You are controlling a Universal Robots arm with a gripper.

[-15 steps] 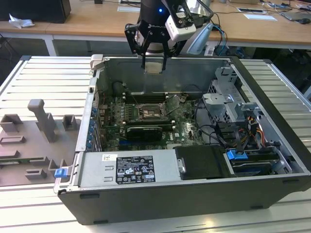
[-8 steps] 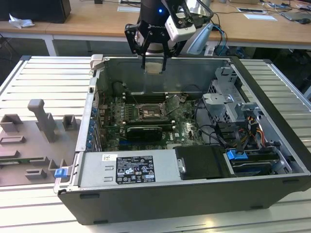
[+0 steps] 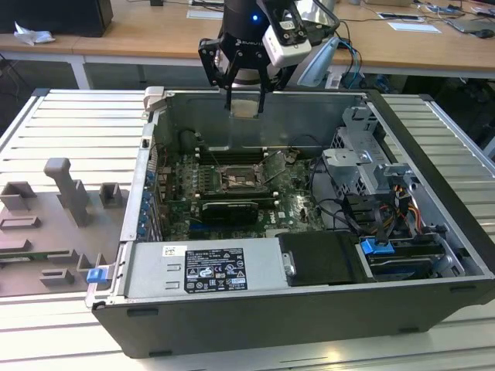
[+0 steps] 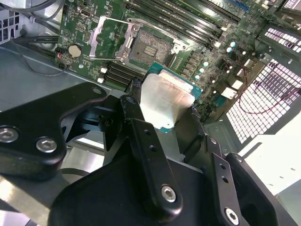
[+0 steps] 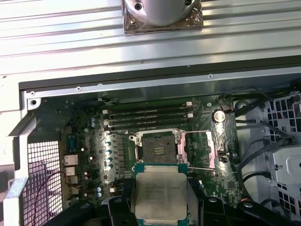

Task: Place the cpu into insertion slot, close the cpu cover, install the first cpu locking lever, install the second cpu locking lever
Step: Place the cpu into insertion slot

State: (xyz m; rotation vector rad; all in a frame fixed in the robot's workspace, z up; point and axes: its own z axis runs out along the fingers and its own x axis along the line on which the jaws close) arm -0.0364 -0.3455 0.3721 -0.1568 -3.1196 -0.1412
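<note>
**Hovering high, nothing dropped in yet**

Black two-finger gripper [image 3: 245, 99], upper middle of the exterior view, is clamped on the flat silver-grey square cpu [image 4: 165, 104]. Lower in that frame, slightly left, sits the dark square insertion slot [image 3: 236, 180], with the thin silvery cpu cover [image 5: 210, 151] standing open beside it.

- The cpu [image 3: 245, 106] sits in the gripper [image 3: 245, 110], above the computer case [image 3: 309, 325].
- The insertion slot [image 5: 159, 149] lies inside the case, the cpu cover [image 5: 210, 150] just beside it.
</note>
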